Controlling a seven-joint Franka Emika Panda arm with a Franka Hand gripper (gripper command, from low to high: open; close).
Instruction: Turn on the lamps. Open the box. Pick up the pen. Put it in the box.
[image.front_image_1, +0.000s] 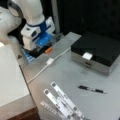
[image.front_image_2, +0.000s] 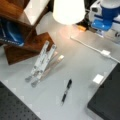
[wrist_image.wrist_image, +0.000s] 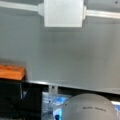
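One gripper (image.front_image_1: 37, 51) hangs at the table's (image.front_image_1: 75, 72) far edge in a front view, its white-and-blue body low over an orange block (image.front_image_1: 48, 50); whether its jaws stand apart or together cannot be told. Just beside it a white cable (image.front_image_1: 41, 71) with an inline switch (image.front_image_1: 50, 61) runs across the grey surface; the wrist view shows the switch (wrist_image.wrist_image: 63, 12) at the top and the orange block (wrist_image.wrist_image: 11, 72) at the left. The box (image.front_image_1: 96, 51) sits shut, black lid down, well apart at a front view's right. The pen (image.front_image_1: 92, 89) lies flat on the table in front of the box, untouched, near white flat strips (image.front_image_1: 61, 102). In a front view a lamp (image.front_image_2: 68, 11) glows brightly.
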